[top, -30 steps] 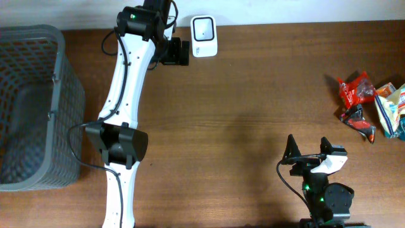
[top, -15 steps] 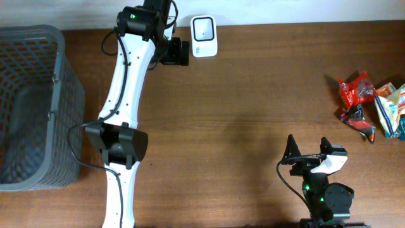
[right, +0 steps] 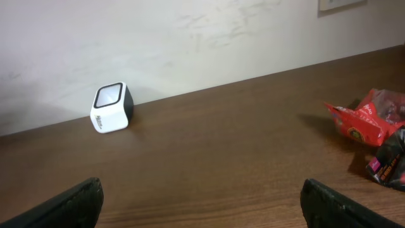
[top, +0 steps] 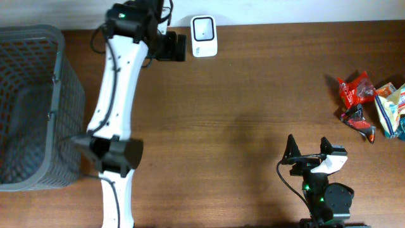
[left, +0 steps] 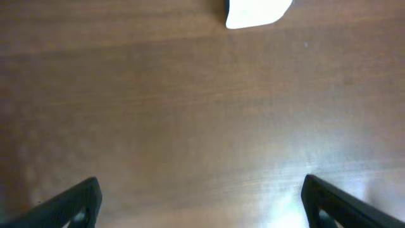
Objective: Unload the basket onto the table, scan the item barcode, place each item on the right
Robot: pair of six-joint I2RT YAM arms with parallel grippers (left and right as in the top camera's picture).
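Left claw point(left: 201, 202): the jaws are spread wide and nothing is held between them; only bare brown wood is seen beneath.
Left claw position: it is held over the far edge of the counter point(top: 253, 114), just beside the scanner point(top: 204, 28) on its left, with a narrow gap between the two.
Right claw point(top: 308, 149): the jaws are likewise spread wide and nothing is gripped; it is parked at the near edge, towards the right end, and is pointed at the far wall.
Scanner: a white box with a dark window is stood at the far edge against the wall; only one corner of it is caught in the left wrist view.
Red packet point(top: 355, 90): it is laid at the right end of the counter, well apart from both claws and from the scanner.
Neighbouring packets: a dark packet point(top: 359, 123) is laid against its near side, and a yellow packet point(top: 391, 107) is cut off by the frame edge.
Barcode: none can be made out.
Basket point(top: 60, 82): grey mesh, set at the left end.
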